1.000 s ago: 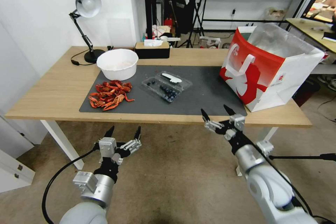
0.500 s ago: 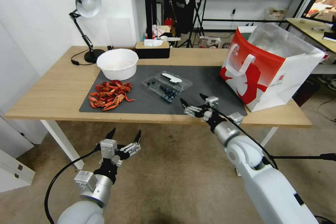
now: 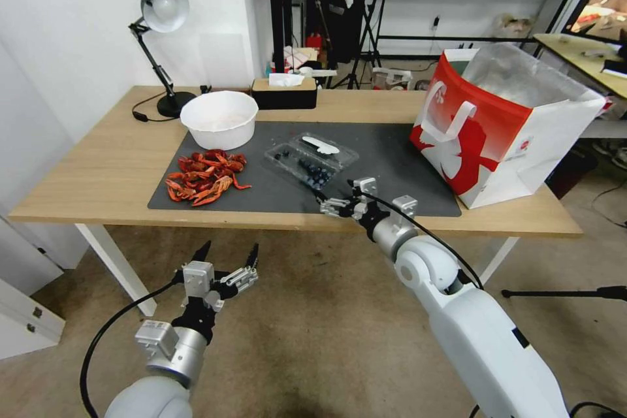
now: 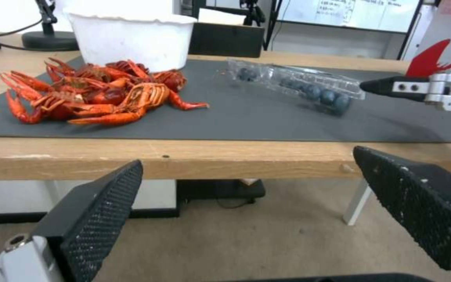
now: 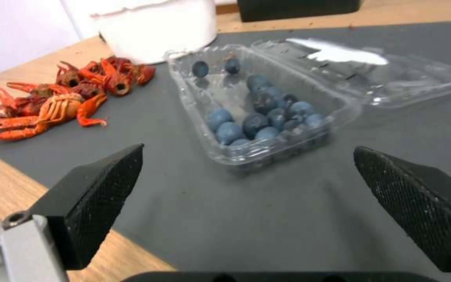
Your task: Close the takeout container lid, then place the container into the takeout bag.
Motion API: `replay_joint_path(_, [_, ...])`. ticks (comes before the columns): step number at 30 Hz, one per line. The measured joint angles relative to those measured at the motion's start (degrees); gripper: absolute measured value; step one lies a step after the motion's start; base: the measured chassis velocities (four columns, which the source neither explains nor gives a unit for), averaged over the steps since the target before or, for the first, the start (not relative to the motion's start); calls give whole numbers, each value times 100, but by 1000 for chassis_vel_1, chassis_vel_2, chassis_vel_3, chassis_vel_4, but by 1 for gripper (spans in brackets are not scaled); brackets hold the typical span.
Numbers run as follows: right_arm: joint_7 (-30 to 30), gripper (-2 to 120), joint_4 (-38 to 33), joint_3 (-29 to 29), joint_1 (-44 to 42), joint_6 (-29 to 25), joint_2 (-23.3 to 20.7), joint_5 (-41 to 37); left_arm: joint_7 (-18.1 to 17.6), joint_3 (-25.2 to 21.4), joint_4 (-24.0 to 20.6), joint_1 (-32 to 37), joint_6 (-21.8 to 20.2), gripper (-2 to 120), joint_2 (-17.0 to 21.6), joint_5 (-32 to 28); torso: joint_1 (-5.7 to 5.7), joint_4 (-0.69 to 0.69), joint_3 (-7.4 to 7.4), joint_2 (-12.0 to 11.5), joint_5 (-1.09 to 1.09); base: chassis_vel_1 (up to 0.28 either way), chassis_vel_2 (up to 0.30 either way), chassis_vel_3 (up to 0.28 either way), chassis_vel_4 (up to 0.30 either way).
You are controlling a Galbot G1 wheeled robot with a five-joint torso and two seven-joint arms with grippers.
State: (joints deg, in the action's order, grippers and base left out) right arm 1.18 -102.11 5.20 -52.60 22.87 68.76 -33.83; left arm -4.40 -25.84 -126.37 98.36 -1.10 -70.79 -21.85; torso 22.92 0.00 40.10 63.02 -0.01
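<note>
The takeout container (image 3: 304,168) lies open on the dark mat, its clear tray (image 5: 251,113) holding dark blueberries. Its lid (image 5: 372,74) with a white label is folded flat beyond the tray, away from me. My right gripper (image 3: 336,192) is open over the mat's front edge, just short of the tray's near right corner, with nothing between its fingers (image 5: 95,192). The left wrist view shows one right fingertip (image 4: 392,86) close beside the container (image 4: 298,84). The red-and-white takeout bag (image 3: 503,124) stands open at the table's right end. My left gripper (image 3: 228,251) is held open in front of the table's front edge.
A pile of red crayfish (image 3: 206,177) lies on the mat (image 3: 392,163) left of the container, with a white bowl (image 3: 219,119) behind it. A desk lamp (image 3: 160,10) and a black tissue box (image 3: 284,93) stand along the table's back edge.
My right arm has swung left and forward, from above the table's front edge near the bag to the mat beside the container. The left arm has barely shifted.
</note>
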Motion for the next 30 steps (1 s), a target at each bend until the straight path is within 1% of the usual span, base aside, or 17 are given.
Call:
replay_joint_path(10, [-55, 100, 276, -346, 314, 117, 236, -29, 1, -55, 32, -8, 70, 100, -3, -25, 0, 0, 0, 0, 1, 0, 0, 0, 0])
replay_joint_path(19, [-89, 100, 370, -503, 467, 203, 359, -135, 1, -77, 45, 5, 155, 100, -22, -32, 0, 0, 0, 0, 0, 0, 0, 0, 0])
replay_joint_path(30, [-75, 100, 660, -709, 710, 193, 611, -100, 3, -142, 47, 76, 289, 100, -46, -40, -1, 0, 0, 0, 0, 0, 0, 0, 0])
